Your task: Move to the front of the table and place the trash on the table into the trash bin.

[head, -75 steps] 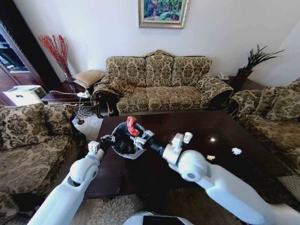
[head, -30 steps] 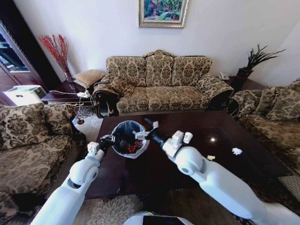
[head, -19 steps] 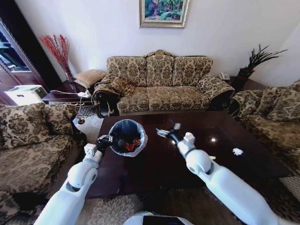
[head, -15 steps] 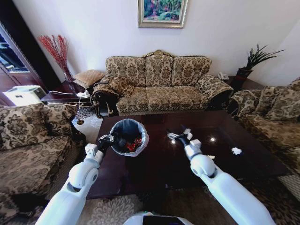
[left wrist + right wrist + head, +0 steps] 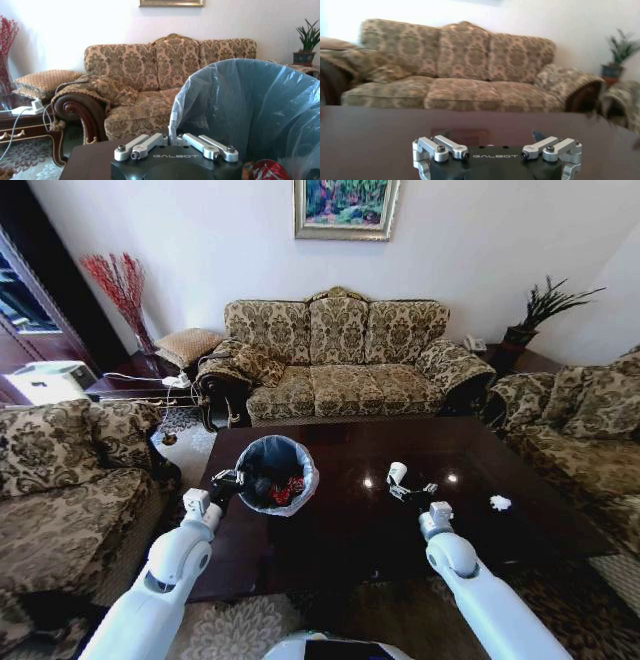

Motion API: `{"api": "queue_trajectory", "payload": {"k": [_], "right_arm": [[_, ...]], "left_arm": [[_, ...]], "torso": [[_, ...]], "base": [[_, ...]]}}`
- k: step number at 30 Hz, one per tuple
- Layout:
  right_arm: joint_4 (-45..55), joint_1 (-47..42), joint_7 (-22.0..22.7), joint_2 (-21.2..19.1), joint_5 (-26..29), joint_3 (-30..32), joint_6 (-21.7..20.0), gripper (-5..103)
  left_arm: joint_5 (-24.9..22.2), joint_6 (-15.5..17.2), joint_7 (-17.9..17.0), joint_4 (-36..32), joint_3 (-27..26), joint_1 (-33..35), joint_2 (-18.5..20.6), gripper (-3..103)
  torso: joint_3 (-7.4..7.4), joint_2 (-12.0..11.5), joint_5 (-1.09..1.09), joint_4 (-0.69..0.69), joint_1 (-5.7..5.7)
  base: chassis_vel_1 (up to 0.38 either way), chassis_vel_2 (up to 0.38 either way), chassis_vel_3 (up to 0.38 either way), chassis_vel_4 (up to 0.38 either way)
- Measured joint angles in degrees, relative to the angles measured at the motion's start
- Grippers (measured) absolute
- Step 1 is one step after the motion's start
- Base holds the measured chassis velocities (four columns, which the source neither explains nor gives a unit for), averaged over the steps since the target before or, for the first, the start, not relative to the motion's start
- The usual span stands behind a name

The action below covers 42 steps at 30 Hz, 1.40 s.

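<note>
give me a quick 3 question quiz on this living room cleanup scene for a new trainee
1. True or false: the trash bin stands on the table.
2. Multiple choice: what is the left gripper doing? A) resting on the sofa B) closed on the bin's rim C) lifting the paper cup
3. Short answer: name one piece of trash lying on the table on the robot's right side.

Key
1. True; it stands near the table's left side, with red trash inside.
2. B; its fingers pinch the bag-lined rim.
3. The white paper cup just beyond the open right gripper, or the crumpled paper scrap farther right.
</note>
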Motion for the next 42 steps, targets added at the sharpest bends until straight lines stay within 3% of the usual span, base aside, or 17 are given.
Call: {"api": "queue_trajectory", "payload": {"k": [5,10,17,25,31,34,37,42], "right_arm": [[-2.46,1.12,1.31,2.70,0.41,-0.03,-0.63,100],[-2.84,1.10,0.68,3.21,0.55,0.42,-1.61,100],[-3.21,0.89,0.22,3.39,0.53,0.98,-2.18,100],[-4.55,1.18,-0.12,3.48,-0.05,0.58,-1.78,100],[-10.17,5.39,-0.23,5.46,3.40,-0.20,-1.51,100],[-14.02,7.99,-1.11,6.77,5.07,-1.28,-1.08,100],[-22.16,12.88,-4.68,9.69,5.29,-4.04,2.72,100],[-29.72,18.15,-6.94,13.46,4.89,-5.55,6.08,100]], "left_arm": [[-0.01,-0.09,0.07,-0.10,-0.35,0.13,0.18,2],[0.00,-0.17,0.02,-0.22,-0.52,0.27,0.02,2],[0.22,-0.35,0.04,-0.50,-0.51,0.47,-0.17,2],[0.57,-0.42,0.06,-0.77,-0.43,0.78,-0.76,2],[0.72,-0.44,0.09,-0.82,-0.12,0.85,-0.84,2],[0.79,-0.44,0.11,-0.74,-0.05,0.92,-0.80,2],[1.11,-0.44,-0.06,-0.67,-0.20,1.63,-0.84,2],[1.29,-0.44,-0.24,-0.93,-0.99,2.77,-0.85,2]], "torso": [[0.00,-0.01,-0.01,-0.03,0.01],[0.00,0.00,-0.04,0.04,0.00],[0.00,-0.01,-0.01,-0.03,0.00],[0.00,0.00,-0.04,0.00,0.00],[0.00,0.00,-0.01,-0.03,0.00],[0.00,0.00,-0.02,-0.06,0.00],[0.01,-0.01,-0.03,0.01,0.00],[0.01,0.00,-0.04,0.04,0.00]], "base": [[-0.069,-0.050,0.034,0.031],[0.000,0.000,0.000,0.000],[0.000,0.000,0.000,0.000],[-0.062,-0.060,0.065,0.059],[-0.091,-0.101,0.088,0.090],[-0.076,-0.046,0.024,0.024],[0.000,0.000,0.000,0.000],[0.000,0.000,0.000,0.000]]}}
